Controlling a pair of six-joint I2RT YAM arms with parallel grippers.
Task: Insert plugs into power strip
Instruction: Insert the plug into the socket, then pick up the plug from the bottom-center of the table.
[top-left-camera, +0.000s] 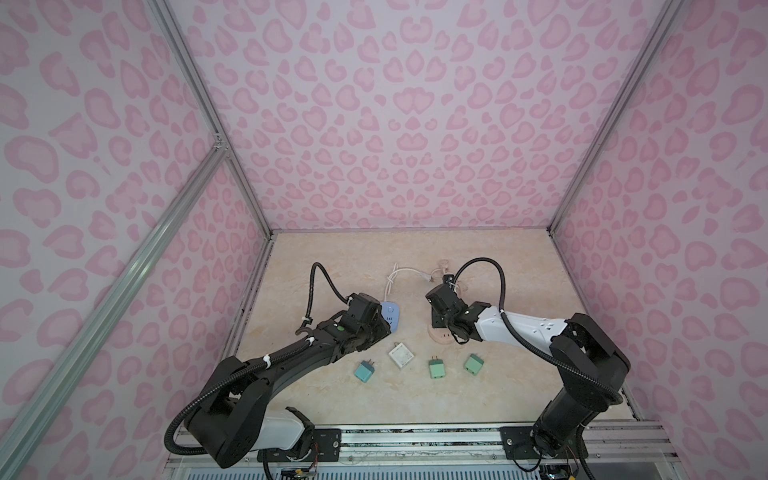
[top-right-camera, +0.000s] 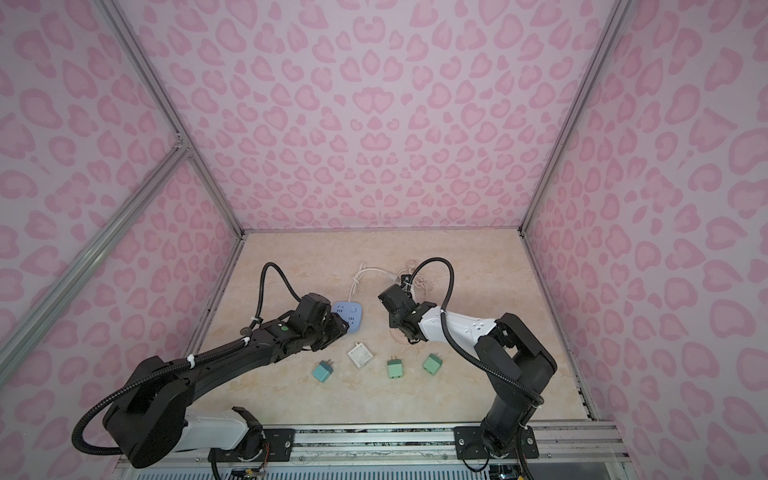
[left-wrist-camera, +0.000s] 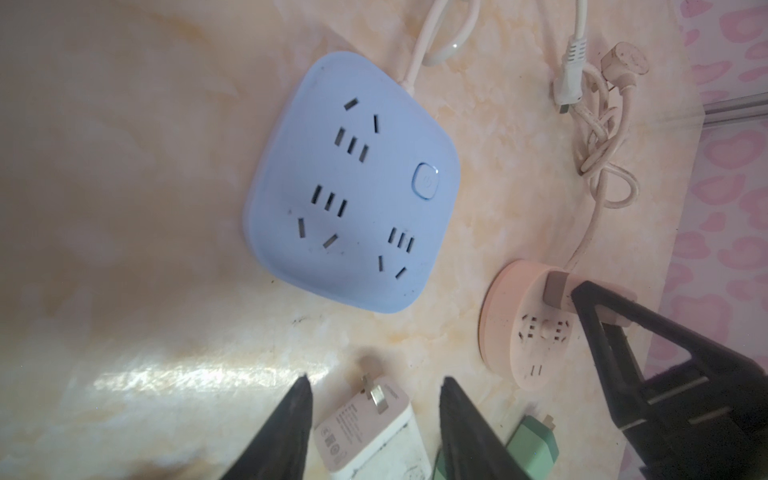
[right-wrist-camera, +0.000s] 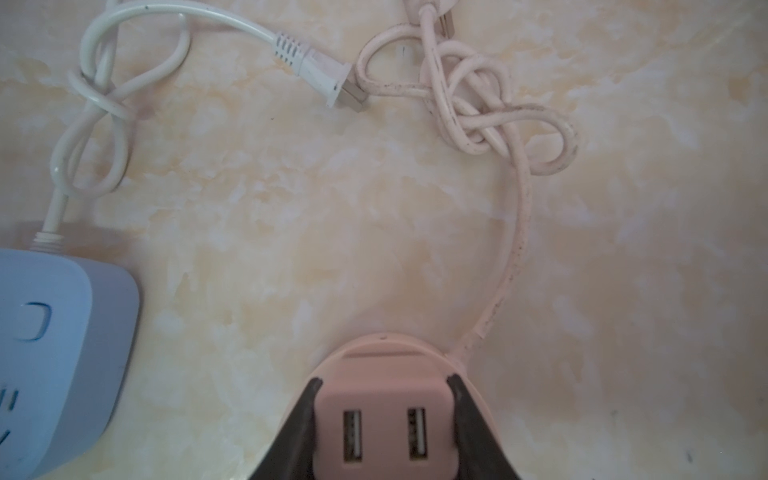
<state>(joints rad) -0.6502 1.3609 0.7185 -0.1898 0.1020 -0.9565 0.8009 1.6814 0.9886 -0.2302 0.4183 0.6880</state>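
Note:
My right gripper (right-wrist-camera: 384, 379) is shut on the pinkish-tan plug (right-wrist-camera: 384, 415), its two USB ports facing the wrist camera. The plug stands on the round pink power strip (left-wrist-camera: 523, 332); its prongs are hidden. My left gripper (left-wrist-camera: 376, 379) is open, and the white square plug (left-wrist-camera: 365, 428) lies prongs-up between its fingers, untouched. The blue power strip (left-wrist-camera: 353, 187) lies just beyond with all its sockets empty. In both top views the white plug (top-left-camera: 401, 355), a teal plug (top-left-camera: 365, 370) and two mint green plugs (top-left-camera: 436, 369) (top-left-camera: 473, 365) lie in a row on the table.
A white cord (right-wrist-camera: 95, 104) from the blue strip and a knotted pink cord (right-wrist-camera: 478, 104) from the round strip lie coiled behind the strips. Pink patterned walls enclose the marbled table (top-left-camera: 498, 395) on three sides. The arm bases sit at the front rail.

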